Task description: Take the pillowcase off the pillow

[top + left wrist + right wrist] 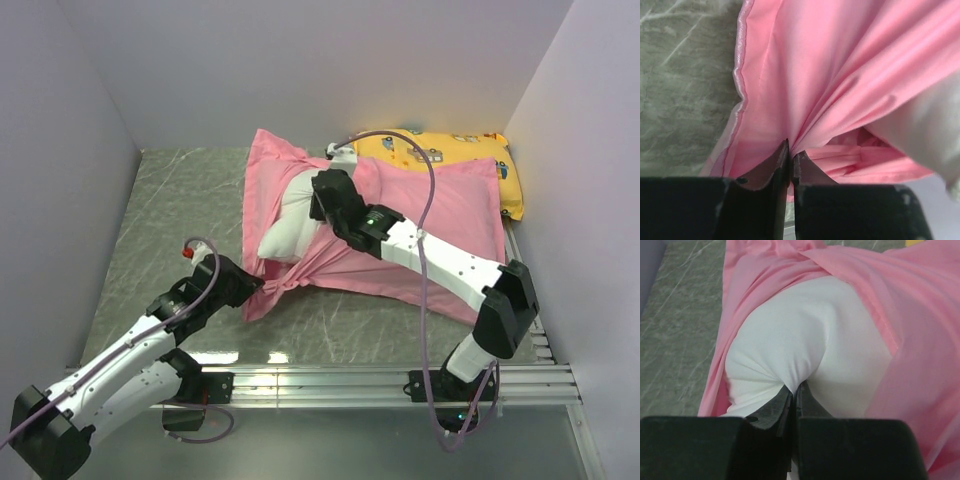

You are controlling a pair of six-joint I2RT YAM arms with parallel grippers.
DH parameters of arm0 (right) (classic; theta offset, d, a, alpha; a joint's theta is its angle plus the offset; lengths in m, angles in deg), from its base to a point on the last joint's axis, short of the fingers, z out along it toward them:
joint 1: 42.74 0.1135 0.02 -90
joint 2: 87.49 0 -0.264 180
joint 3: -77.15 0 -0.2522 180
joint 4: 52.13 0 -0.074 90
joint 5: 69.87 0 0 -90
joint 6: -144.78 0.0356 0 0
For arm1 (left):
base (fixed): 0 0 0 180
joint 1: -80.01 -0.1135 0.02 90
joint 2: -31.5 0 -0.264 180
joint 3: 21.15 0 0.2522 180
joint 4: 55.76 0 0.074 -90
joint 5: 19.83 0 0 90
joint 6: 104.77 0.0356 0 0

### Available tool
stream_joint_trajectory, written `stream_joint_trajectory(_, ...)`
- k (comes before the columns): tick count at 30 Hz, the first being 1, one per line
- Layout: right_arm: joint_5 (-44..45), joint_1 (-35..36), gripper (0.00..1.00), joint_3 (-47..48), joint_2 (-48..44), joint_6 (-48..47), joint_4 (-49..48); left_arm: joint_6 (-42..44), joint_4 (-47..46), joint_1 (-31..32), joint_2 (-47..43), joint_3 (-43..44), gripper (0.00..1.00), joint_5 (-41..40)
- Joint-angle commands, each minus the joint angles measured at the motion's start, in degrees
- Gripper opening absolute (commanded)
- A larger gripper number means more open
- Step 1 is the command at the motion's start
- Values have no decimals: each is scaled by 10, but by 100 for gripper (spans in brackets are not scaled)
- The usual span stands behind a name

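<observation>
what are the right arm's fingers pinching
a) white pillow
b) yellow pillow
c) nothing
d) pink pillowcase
a: the right fingers are shut on a fold of the pillow where it bulges out of the pillowcase.

Grey marbled table in front of me: the pink pillowcase sprawls across its middle, the white pillow bulging out at its left end, and a yellow printed pillow sits far right, touching the pillowcase.
</observation>
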Motion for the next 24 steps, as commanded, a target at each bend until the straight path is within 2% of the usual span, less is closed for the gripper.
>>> stream_joint_trajectory(1,-37,-29,0,-11,-86,13,-71,-2,23,-3,37,-4,13,-24)
stream_joint_trajectory(3,-136,-28,0,-63,-125,18,-86,5,4,-12,69,6,11,-35)
stream_joint_trajectory(8,-297,-26,0,-172,-204,44,-114,44,-80,-103,153,31,4,1)
stream_joint_trajectory(9,-354,-25,0,-202,-210,46,-117,51,-86,-124,161,36,4,6)
stream_joint_trajectory(11,-388,-8,0,-236,-211,41,-113,71,-86,-137,186,69,4,4)
stream_joint_trajectory(13,-378,23,0,-254,-203,29,-108,96,-85,-146,201,106,7,5)
stream_joint_trajectory(16,-377,46,0,-276,-167,29,-115,130,-79,-145,203,150,16,12)
stream_joint_trajectory(17,-381,47,0,-284,-150,30,-121,136,-77,-144,200,157,26,6)
stream_joint_trajectory(19,-383,52,0,-292,-136,43,-138,152,-56,-144,192,172,38,-6)
stream_joint_trajectory(20,-381,52,0,-295,-132,45,-142,157,-48,-144,189,177,49,-14)
stream_joint_trajectory(24,-347,53,0,-279,-119,46,-125,179,-27,-144,166,182,59,-12)
